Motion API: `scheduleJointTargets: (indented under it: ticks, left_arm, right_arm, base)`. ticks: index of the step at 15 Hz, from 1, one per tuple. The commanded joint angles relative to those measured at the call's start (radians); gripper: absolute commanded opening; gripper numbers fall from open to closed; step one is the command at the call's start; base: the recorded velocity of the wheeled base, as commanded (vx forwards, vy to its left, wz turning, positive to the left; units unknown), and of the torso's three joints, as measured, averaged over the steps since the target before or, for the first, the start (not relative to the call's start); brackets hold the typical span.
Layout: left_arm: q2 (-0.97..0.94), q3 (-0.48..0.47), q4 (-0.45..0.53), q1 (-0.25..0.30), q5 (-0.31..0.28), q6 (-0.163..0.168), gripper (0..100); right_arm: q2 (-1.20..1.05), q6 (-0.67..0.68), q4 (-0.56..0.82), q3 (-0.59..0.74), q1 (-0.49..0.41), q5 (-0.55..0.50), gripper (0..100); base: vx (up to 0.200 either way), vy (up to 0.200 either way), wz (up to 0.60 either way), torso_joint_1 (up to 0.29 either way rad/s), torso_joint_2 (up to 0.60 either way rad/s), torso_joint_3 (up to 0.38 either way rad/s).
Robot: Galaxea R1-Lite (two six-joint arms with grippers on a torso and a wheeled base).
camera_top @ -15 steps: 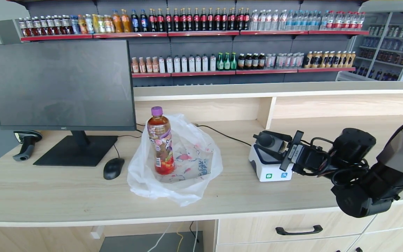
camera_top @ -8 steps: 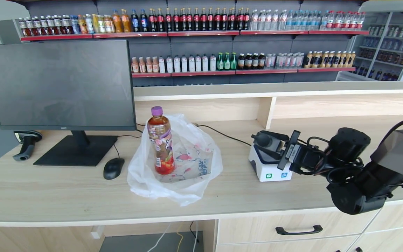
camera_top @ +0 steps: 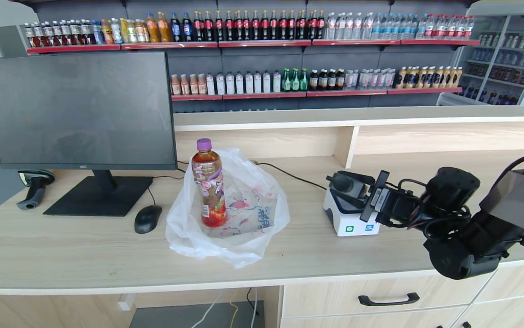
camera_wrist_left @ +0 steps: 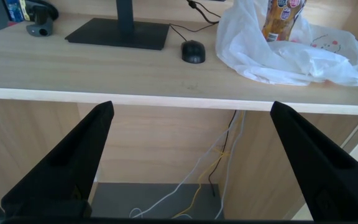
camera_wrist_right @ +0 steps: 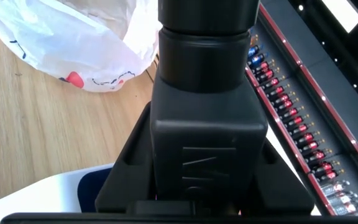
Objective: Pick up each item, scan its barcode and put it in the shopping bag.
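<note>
A tea bottle (camera_top: 208, 187) with a purple cap stands upright inside the white plastic shopping bag (camera_top: 252, 205) in the middle of the counter. To its right, a black bottle is held over the white scanner box. My right gripper (camera_top: 363, 189) is at the scanner, and in the right wrist view the black bottle (camera_wrist_right: 207, 124) sits tight between the fingers. My left gripper (camera_wrist_left: 188, 162) hangs open below the counter's front edge with nothing in it; the bag (camera_wrist_left: 291, 56) and bottle (camera_wrist_left: 283, 18) lie beyond it.
A monitor (camera_top: 79, 109) on a black stand, a mouse (camera_top: 148, 218) and a handheld scanner (camera_top: 34, 187) occupy the counter's left. A raised shelf (camera_top: 357, 120) runs behind. Drawers (camera_top: 389, 298) sit under the counter at the right. Cables (camera_wrist_left: 216, 162) hang below it.
My right arm has barely moved, and its gripper is still closed on the black bottle. The bottle and bag have not moved.
</note>
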Motion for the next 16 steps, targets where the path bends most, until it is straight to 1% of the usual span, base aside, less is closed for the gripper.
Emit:
scheduleJointTargets:
  ticks: [1, 2, 4, 6, 7, 9, 11, 12, 14, 15, 16]
  left_arm:
    - [0.0, 0.0, 0.0, -0.001, 0.0, 0.0, 100]
    - [0.0, 0.0, 0.0, -0.001, 0.0, 0.0, 100]
    - [0.0, 0.0, 0.0, -0.001, 0.0, 0.0, 100]
    - [0.0, 0.0, -0.001, -0.001, 0.0, 0.001, 100]
    - [0.0, 0.0, 0.0, -0.001, 0.0, 0.001, 100]
    - [0.0, 0.0, 0.0, -0.001, 0.0, 0.001, 100]
    - [0.0, 0.0, 0.0, -0.001, 0.0, 0.001, 100]
    - [0.0, 0.0, 0.0, -0.001, 0.0, 0.001, 100]
    - [0.001, 0.0, 0.0, -0.001, 0.0, 0.001, 100]
    - [0.0, 0.0, 0.0, -0.001, 0.0, 0.001, 100]
    - [0.0, 0.0, 0.0, -0.001, 0.0, 0.001, 100]
  right_arm:
    - [-0.001, 0.028, -0.001, -0.002, 0.0, 0.0, 0]
    - [-0.002, 0.042, -0.001, -0.008, 0.002, -0.001, 0]
    - [-0.01, 0.093, -0.001, -0.046, 0.033, -0.001, 0]
    - [-0.015, 0.153, -0.001, -0.056, 0.06, -0.003, 0]
    - [-0.019, 0.211, -0.001, -0.039, 0.077, -0.005, 0]
    - [-0.061, 0.306, -0.001, -0.039, 0.083, -0.018, 0]
    - [-0.108, 0.439, -0.001, -0.025, 0.106, -0.031, 0]
    - [-0.134, 0.492, -0.001, -0.026, 0.106, -0.063, 0]
    - [-0.18, 0.594, -0.001, -0.016, 0.108, -0.186, 0]
    - [-0.217, 0.671, -0.001, 0.007, 0.111, -0.271, 0]
    - [-0.237, 0.72, -0.001, 0.038, 0.123, -0.334, 0]
  base:
    - [0.0, 0.0, 0.0, 0.0, 0.0, 0.0]
    - [0.0, 0.0, 0.0, 0.0, 0.0, 0.0]
    - [0.0, 0.0, 0.0, 0.0, 0.0, 0.0]
    - [0.0, 0.0, 0.0, 0.0, 0.0, 0.0]
    - [0.0, 0.0, 0.0, 0.0, 0.0, 0.0]
    - [0.0, 0.0, 0.0, 0.0, 0.0, 0.0]
    - [0.0, 0.0, 0.0, 0.0, 0.0, 0.0]
    - [0.0, 0.0, 0.0, 0.0, 0.0, 0.0]
    - [0.0, 0.0, 0.0, 0.0, 0.0, 0.0]
    - [0.0, 0.0, 0.0, 0.0, 0.0, 0.0]
    - [0.0, 0.0, 0.0, 0.0, 0.0, 0.0]
